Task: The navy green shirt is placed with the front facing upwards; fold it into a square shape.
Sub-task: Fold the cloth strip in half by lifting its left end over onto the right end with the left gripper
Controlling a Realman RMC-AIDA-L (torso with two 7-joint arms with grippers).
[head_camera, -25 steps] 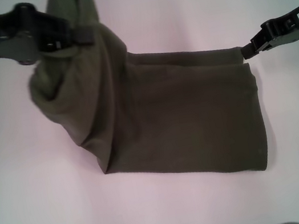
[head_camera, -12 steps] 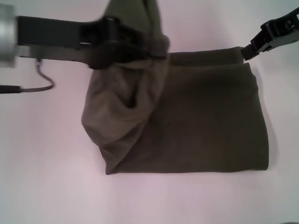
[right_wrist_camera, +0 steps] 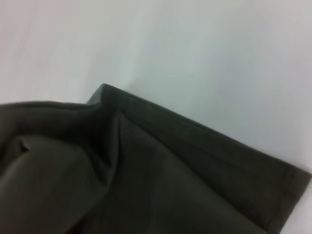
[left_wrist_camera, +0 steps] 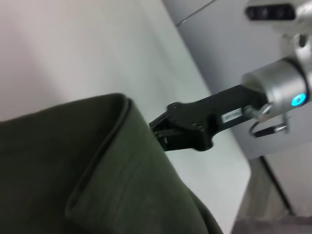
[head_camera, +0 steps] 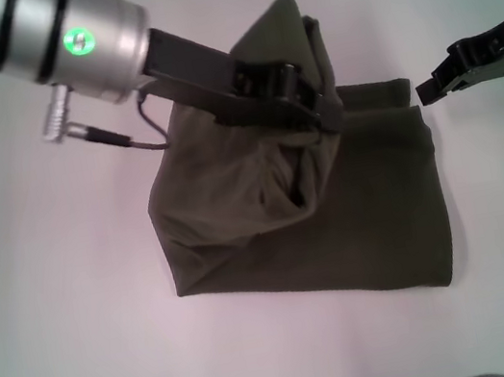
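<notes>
Left end effector [head_camera: 326, 112] gripping shirt [head_camera: 374, 216] fold over table [head_camera: 62, 329]

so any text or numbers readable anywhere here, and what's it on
Nothing can be read for certain.
White sticker on the right claw, seen in the head view: printed characters, too small and blurred to read.
The same sticker in the left wrist view: dark print, illegible.
Shirt: only plain olive cloth shows; no letters or label in view.
Left claw: no text visible.

Bright, washed-out light — soft blur
</notes>
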